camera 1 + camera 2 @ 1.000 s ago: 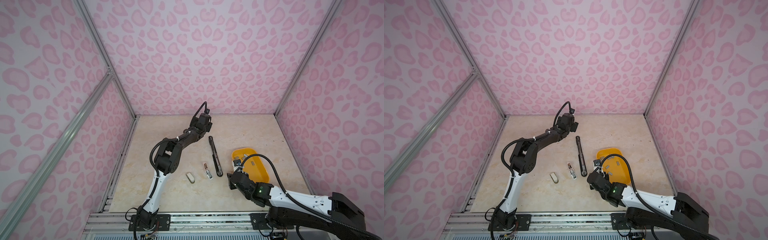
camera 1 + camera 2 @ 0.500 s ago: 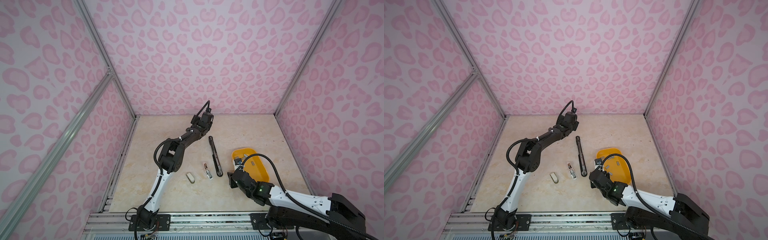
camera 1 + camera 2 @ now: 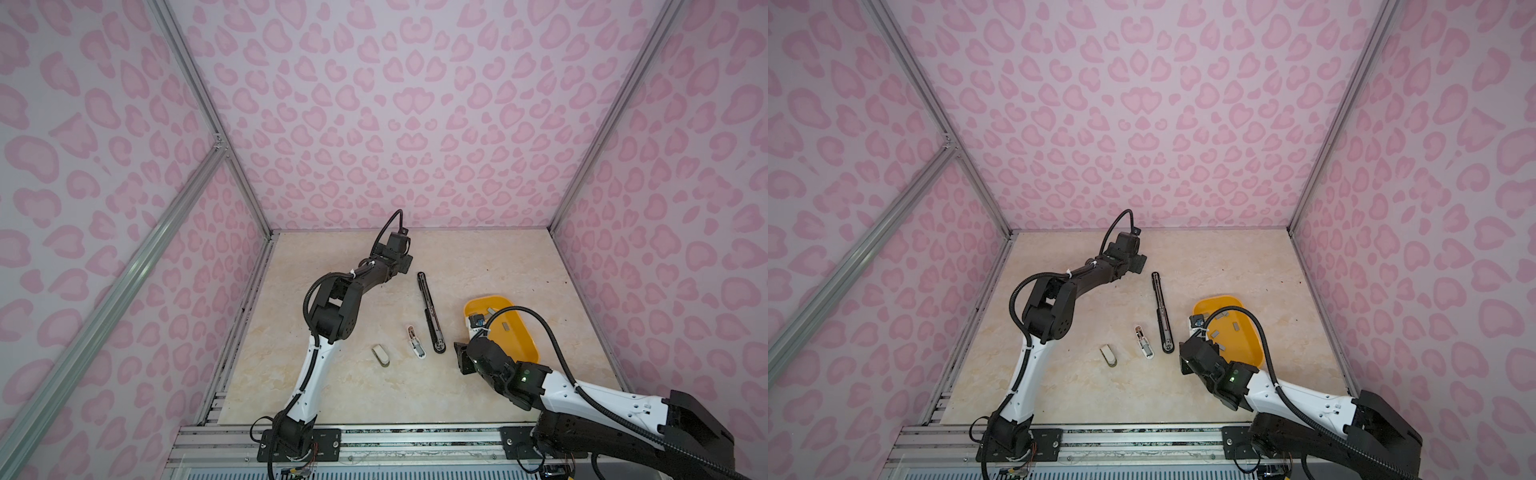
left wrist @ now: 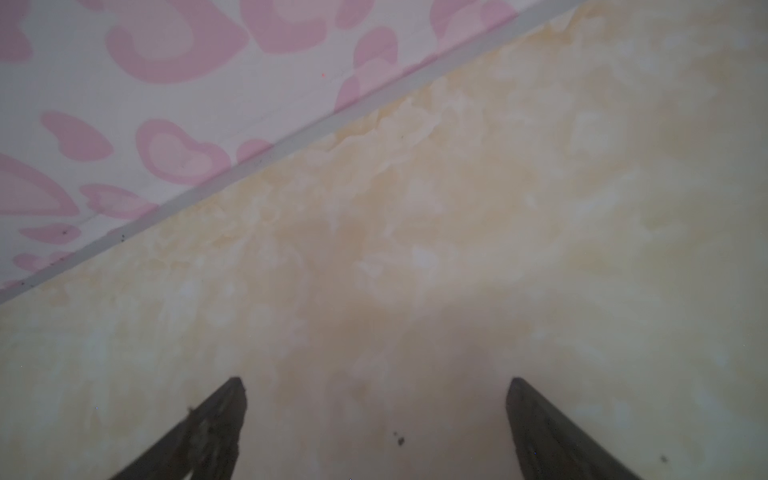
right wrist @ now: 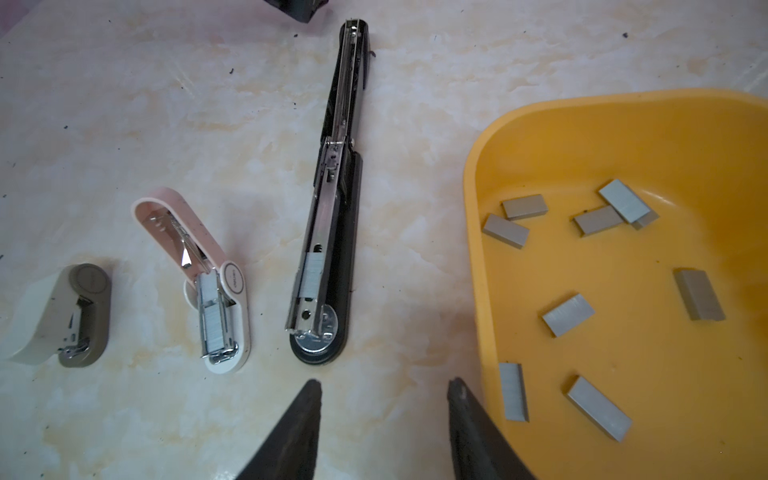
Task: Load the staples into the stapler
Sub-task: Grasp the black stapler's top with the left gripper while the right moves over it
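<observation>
Grey staples [image 5: 568, 314] lie in the tray [image 5: 623, 124]; black stapler [image 5: 347, 249] and pink stapler [image 5: 232, 291] look loaded, beige stapler [image 5: 62, 311] seemingly not; left gripper [image 4: 375, 379] and right gripper [image 5: 384, 380] apart, empty.

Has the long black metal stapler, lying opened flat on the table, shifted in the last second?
No. The long black stapler keeps the same place and angle beside the yellow plastic tray, which also has not shifted, in both top views.
</observation>
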Motion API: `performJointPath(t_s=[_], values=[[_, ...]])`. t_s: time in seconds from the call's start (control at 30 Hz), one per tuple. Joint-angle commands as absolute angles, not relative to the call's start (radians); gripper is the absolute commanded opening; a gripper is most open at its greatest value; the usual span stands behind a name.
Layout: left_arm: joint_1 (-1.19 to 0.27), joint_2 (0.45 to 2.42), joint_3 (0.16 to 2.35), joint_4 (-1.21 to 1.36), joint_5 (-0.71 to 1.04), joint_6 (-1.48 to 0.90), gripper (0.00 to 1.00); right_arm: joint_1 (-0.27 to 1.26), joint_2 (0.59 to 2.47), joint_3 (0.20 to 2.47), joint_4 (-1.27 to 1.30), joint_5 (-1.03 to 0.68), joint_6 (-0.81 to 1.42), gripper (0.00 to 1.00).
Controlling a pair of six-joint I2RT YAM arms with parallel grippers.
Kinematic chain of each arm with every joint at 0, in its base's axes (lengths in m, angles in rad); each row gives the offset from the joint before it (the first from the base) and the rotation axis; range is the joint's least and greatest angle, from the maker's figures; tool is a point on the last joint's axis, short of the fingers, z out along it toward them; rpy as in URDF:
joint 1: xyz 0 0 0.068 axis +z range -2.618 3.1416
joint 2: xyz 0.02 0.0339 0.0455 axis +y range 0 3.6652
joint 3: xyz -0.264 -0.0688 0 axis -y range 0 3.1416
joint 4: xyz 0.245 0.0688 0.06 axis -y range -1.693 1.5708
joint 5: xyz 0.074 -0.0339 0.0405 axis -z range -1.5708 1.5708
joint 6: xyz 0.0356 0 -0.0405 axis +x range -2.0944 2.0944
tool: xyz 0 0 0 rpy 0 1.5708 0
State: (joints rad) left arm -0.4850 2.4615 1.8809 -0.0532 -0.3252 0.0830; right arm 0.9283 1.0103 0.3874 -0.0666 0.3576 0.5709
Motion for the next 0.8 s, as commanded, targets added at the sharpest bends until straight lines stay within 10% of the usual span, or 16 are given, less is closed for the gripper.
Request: performJointPath(t_s=[0.0, 0.37, 0.77], values=[[-0.49, 2.316, 1.831, -0.031, -0.178, 0.091, 0.99, 0.929, 0.992, 0.372, -0.054, 0.314, 0.533, 0.5], [-0.474, 2.253, 1.787, -0.114, -0.031, 0.123, 0.6, 0.962, 0.998, 0.399, -0.051, 0.29, 0.512, 0.5], [-0.489, 2.118, 1.619, -0.106, 0.21, 0.109, 0.59, 0.983, 1.048, 0.412, -0.058, 0.281, 0.528, 0.54]])
